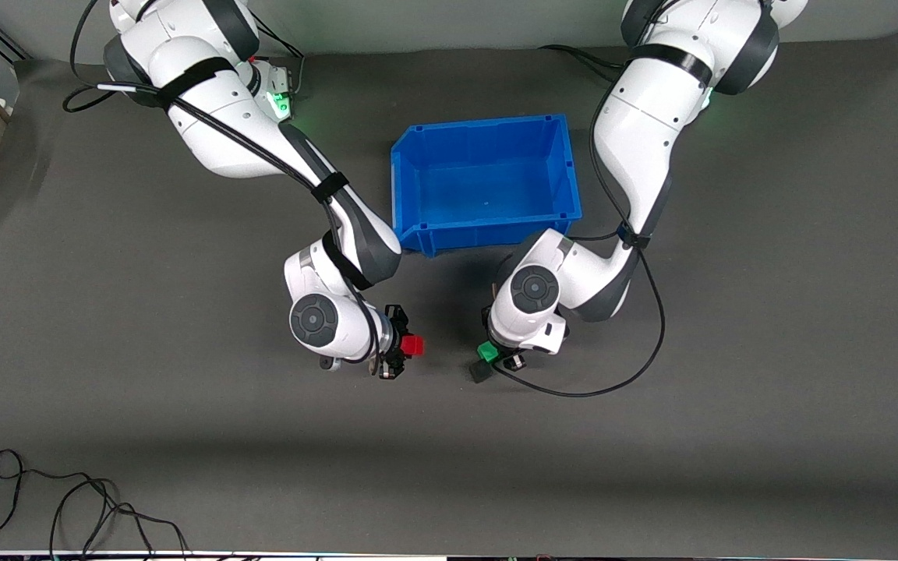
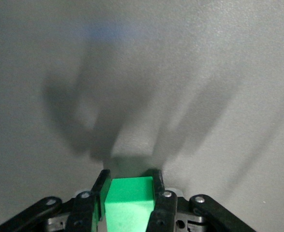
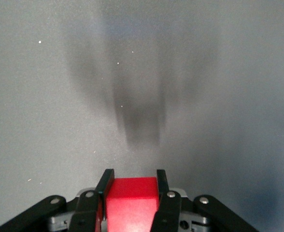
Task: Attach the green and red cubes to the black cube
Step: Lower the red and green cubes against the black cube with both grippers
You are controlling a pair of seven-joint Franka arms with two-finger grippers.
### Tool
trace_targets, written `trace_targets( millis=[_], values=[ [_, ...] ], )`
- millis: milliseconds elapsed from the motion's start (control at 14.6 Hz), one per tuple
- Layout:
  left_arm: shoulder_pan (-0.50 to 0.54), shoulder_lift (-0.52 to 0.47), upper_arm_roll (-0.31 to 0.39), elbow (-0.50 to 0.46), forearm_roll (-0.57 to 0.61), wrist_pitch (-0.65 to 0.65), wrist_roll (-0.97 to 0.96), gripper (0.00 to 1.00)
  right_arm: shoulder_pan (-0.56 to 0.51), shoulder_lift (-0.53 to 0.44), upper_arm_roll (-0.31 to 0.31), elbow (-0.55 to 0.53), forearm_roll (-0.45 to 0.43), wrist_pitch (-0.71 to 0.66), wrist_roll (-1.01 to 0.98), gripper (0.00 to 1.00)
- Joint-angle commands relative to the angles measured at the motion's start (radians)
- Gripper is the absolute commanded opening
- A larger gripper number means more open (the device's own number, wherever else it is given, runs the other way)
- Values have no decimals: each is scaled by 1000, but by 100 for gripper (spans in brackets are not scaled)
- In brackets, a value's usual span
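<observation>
Left gripper (image 2: 129,186) clamps the green cube (image 1: 486,351); right gripper (image 3: 132,181) clamps the red cube (image 1: 413,345); the black cube (image 1: 480,372) sits half-hidden beneath the green

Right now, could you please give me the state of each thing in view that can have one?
left gripper: shut on the green cube, over the mat.
green cube: held, clear of the mat.
right gripper: shut on the red cube, over the mat.
red cube: held, clear of the mat.
black cube: on the mat, just below the green cube in the front view.
blue bin: upright, open, nothing visible inside.
</observation>
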Motion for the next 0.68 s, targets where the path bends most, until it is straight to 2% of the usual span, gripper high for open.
trace_targets(
  millis=[0, 68, 342, 616],
  values=[
    [-15, 30, 3, 61, 56, -24, 26, 0, 9, 21, -2, 46, -24, -21, 41, 0],
    [-24, 27, -4, 61, 88, -24, 93, 0, 9, 21, -2, 49, -22, -21, 45, 0],
    [-74, 12, -10, 61, 98, -31, 339, 0, 9, 25, -1, 54, -22, -16, 58, 0],
    [-82, -3, -11, 61, 90, -77, 451, 0, 24, 49, 1, 92, -17, -10, 98, 0]
  ],
)
